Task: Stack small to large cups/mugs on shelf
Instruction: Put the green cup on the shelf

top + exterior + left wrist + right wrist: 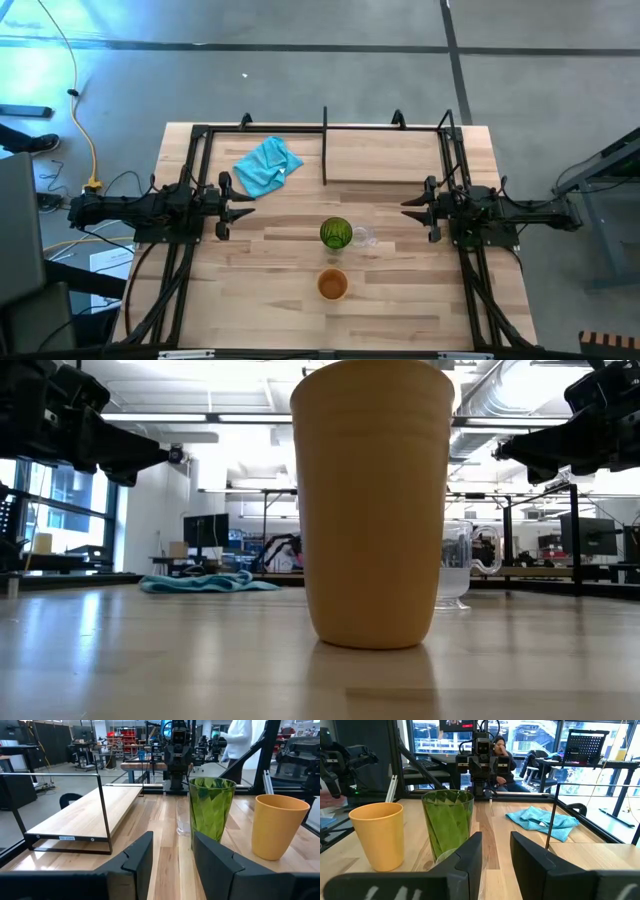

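Note:
A tall green ribbed tumbler (pixel 335 234) stands upright on its base at the table's middle; it also shows in the left wrist view (pixel 211 810) and the right wrist view (pixel 448 822). A tiny clear glass (pixel 361 238) stands right beside it. An orange cup (pixel 332 285) stands nearer the front edge and fills the low view (pixel 372 500). The wooden shelf (pixel 385 155) with its black frame and upright divider (pixel 325 145) lies at the far middle. My left gripper (pixel 243 206) is open at the left, my right gripper (pixel 408 208) open at the right, both clear of the cups.
A blue cloth (pixel 267 165) lies crumpled at the far left, beside the shelf. Black frame rails (pixel 195 170) run along both table sides under the arms. A person in white (pixel 240 742) stands in the room beyond the table.

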### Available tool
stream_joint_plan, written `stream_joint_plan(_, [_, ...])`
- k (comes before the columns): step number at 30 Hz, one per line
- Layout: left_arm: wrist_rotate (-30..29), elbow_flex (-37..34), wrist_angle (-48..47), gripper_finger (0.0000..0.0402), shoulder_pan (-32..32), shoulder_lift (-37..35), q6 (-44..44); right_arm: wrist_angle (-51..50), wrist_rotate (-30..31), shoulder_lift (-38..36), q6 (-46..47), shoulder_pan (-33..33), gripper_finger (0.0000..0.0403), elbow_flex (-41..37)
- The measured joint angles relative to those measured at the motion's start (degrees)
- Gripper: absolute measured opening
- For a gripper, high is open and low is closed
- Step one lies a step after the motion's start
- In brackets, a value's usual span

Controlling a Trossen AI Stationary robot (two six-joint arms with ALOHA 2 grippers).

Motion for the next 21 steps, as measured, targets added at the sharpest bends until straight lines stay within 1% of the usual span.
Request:
stream_joint_plan(15, [0.0,0.0,0.1,0.0129,0.0,0.0,0.0,0.0,0.0,0.0,0.0,0.0,0.0091,0.0])
stream_joint_plan(18, [1.1,0.0,1.4,0.0129,0.0,0.0,-0.2,0.0,0.0,0.0,0.0,0.0,0.0091,0.0])
stream_joint_plan(21, [3.2,0.0,3.1,0.0129,0.0,0.0,-3.1,0.0,0.0,0.0,0.0,0.0,0.0091,0.0])
